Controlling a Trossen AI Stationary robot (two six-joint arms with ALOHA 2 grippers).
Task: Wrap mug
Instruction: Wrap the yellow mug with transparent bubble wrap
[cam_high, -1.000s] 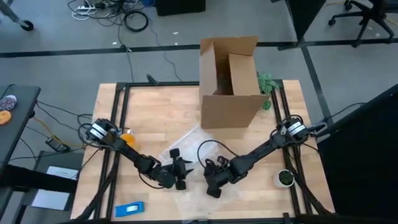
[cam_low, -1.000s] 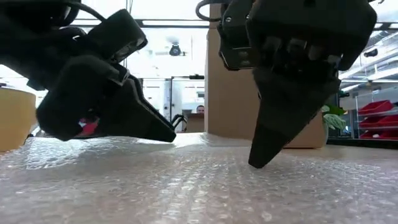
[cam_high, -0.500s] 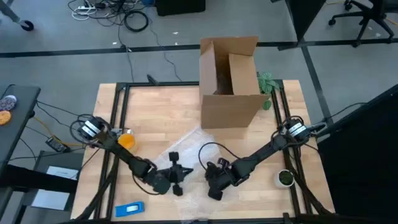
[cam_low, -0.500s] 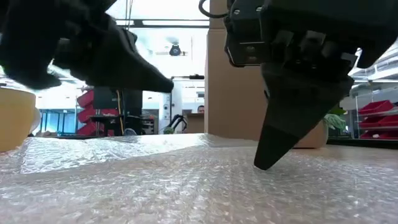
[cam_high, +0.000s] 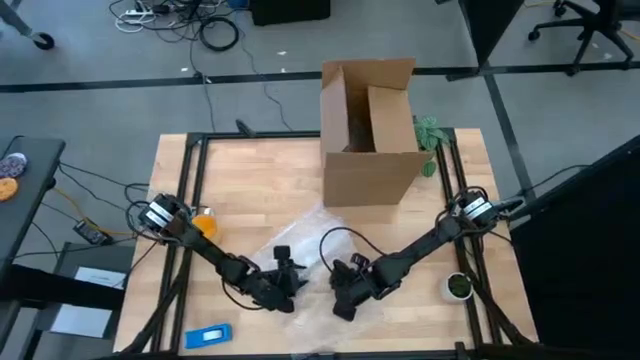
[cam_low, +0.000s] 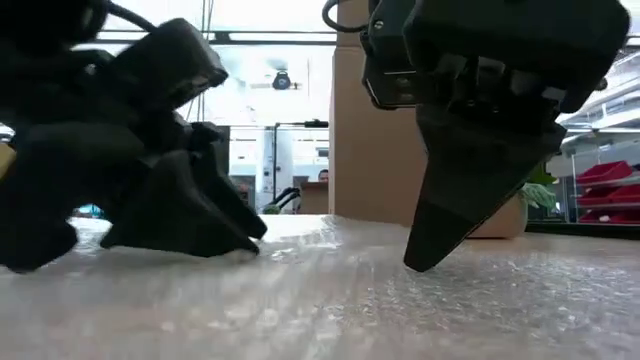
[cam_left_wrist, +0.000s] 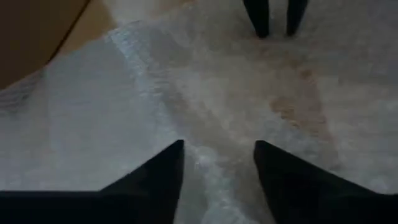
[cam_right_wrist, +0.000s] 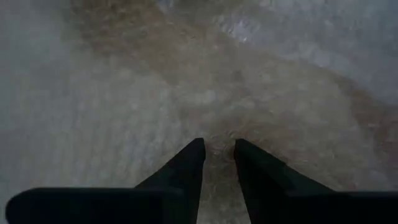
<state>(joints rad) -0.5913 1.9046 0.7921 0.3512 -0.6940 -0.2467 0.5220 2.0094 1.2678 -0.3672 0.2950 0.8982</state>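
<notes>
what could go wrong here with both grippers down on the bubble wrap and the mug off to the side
1. Both the left gripper and the right gripper sit low on the bubble wrap; pulling unevenly could bunch or tear the sheet.
2. The mug sits at the table's left edge, partly under the left arm; a swing of that arm might knock it off.
3. The cardboard box stands close behind the sheet, so a lifted edge could snag on it.

The left gripper (cam_low: 215, 225) has dropped back onto the bubble wrap (cam_low: 330, 300).
</notes>
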